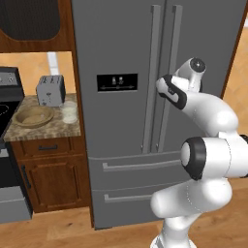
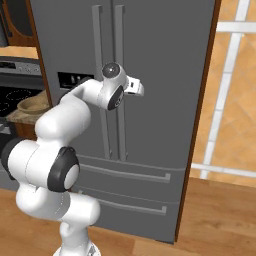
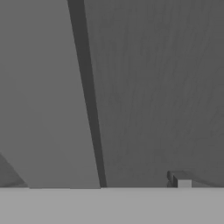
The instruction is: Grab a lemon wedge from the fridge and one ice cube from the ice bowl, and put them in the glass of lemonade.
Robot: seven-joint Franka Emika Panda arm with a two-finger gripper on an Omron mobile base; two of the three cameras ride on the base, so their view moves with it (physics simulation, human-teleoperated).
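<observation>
Your gripper [image 2: 140, 89] stands spread wide with nothing in it, close in front of the fridge [image 2: 165, 75], just right of the right door's upright handle [image 2: 120, 75]. That handle runs vertically; shift left to straddle it. The lemon wedge presumably sits behind the closed doors.

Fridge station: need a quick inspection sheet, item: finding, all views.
Surface: granite counter left of the fridge, over wooden cabinets.
Job's things: fridge doors and both drawers shut; ice bowl and glass of lemonade on the counter; lemon wedge and ice cube nothing seen.
Clutter: toaster behind the bowl.
Grippers: gripper open, empty, close to the right door handle.
Cables: nothing seen.
Surroundings: stove at left, wood floor.
</observation>
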